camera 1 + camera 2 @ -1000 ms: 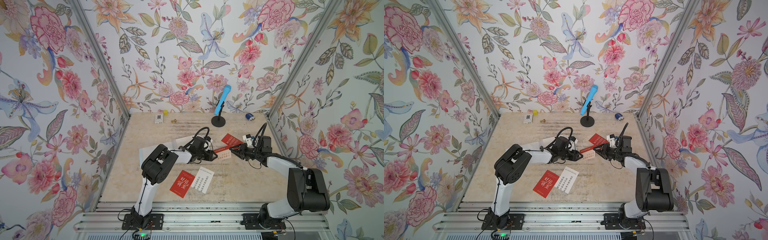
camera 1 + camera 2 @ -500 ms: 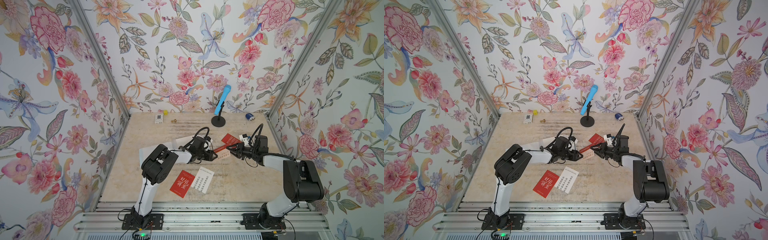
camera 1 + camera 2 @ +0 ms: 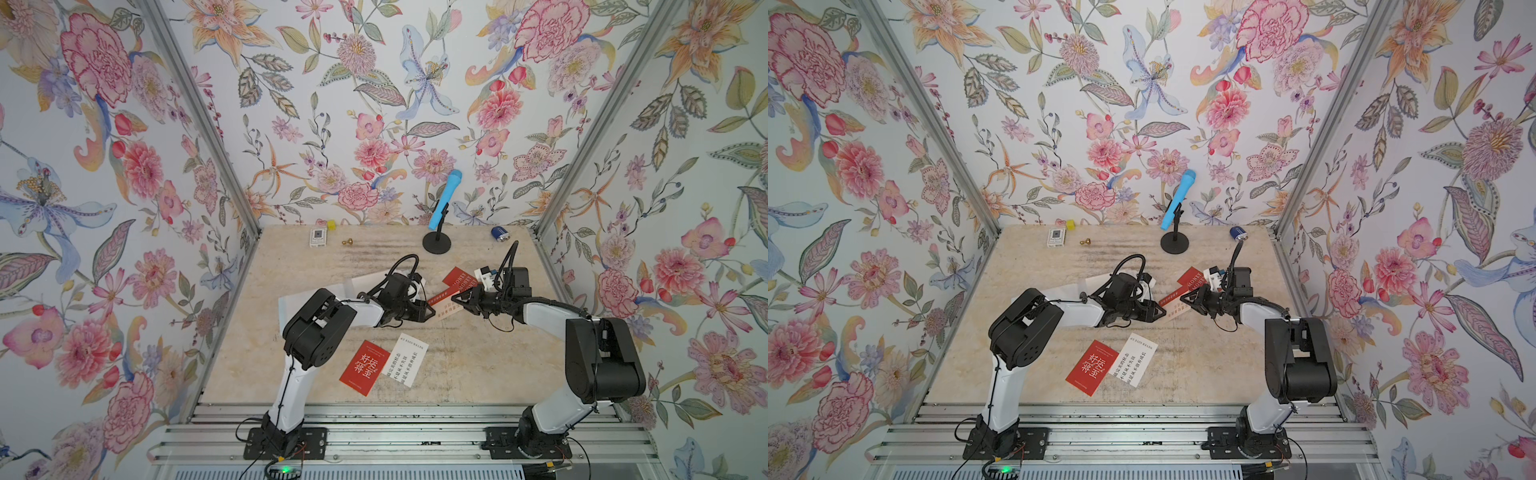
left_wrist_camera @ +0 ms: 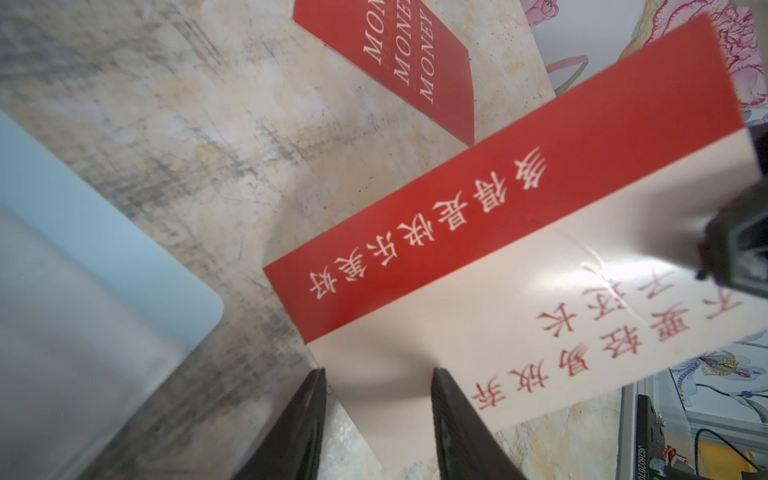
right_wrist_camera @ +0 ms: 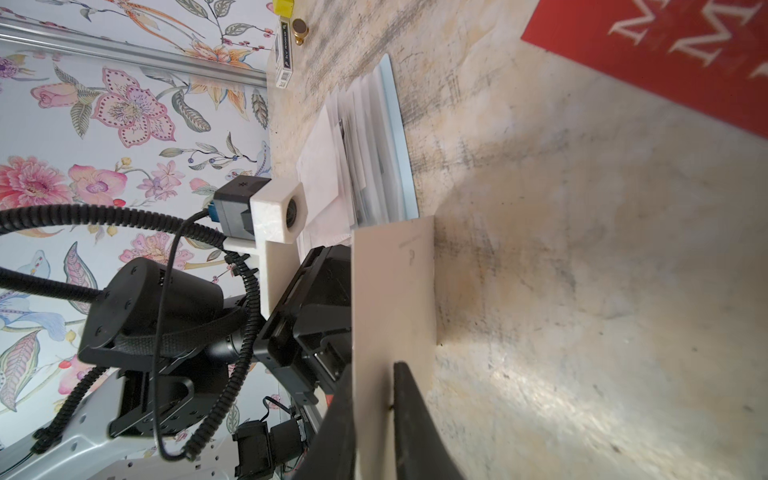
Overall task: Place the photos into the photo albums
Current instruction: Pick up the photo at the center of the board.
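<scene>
The right hand (image 5: pixel 374 386) is closing on one end of a pale card (image 4: pixel 498 332), which is tilted above the worktop (image 5: pixel 582 291). The left hand (image 4: pixel 378 374) faces it, fingers spread, with the card's near corner reaching between them. A red band runs along one edge of the pale card. The pale blue album (image 4: pixel 104 232) lies beside the left hand, and the MONEY card (image 4: pixel 407 62) lies beyond its fingertips.
</scene>
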